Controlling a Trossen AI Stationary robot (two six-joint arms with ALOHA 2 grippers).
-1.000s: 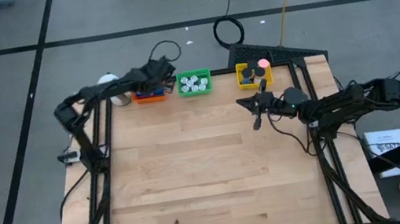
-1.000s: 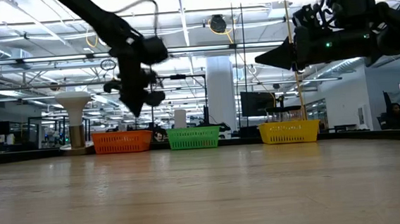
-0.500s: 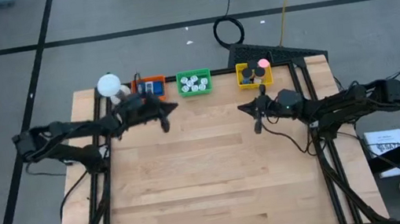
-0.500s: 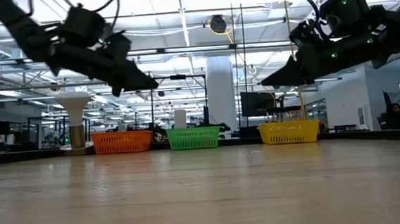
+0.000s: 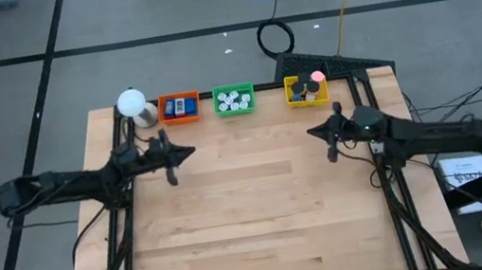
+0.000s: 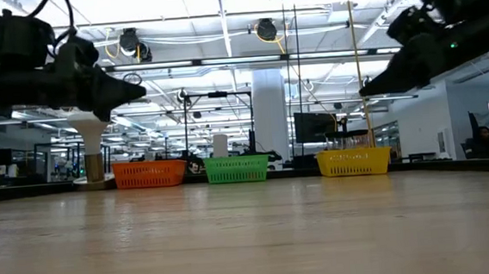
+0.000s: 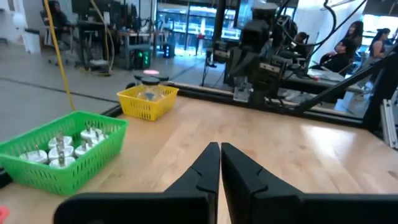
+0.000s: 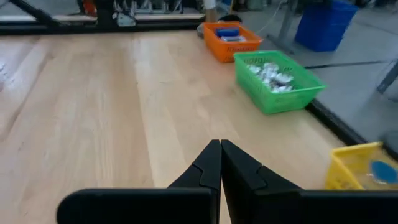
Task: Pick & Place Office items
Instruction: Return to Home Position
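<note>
Both arms have drawn back from the basket row since the earlier frames. Left gripper, previously over the orange basket, now hangs over bare wood, short of the green basket and off toward the left arm's side. Right gripper hangs at matching depth on the opposite side of the green basket. Fingers of each are pressed together with nothing between them, confirmed in both wrist views.

Office items all lie in baskets:
- White adapters are inside the green basket.
- Blue and red flat pieces are in the orange basket, just beside it on the left arm's side.
- Pink roll and dark pieces are in the yellow basket, near it on the right arm's side.
- No item shows on the table.

Risk is judged low, with two possible faults. The left arm, folding home, could brush the white ball lamp, which stands beyond the orange basket from the green one, and topple it. A low sweep by either gripper could shunt a light basket and spill sorted pieces
</note>
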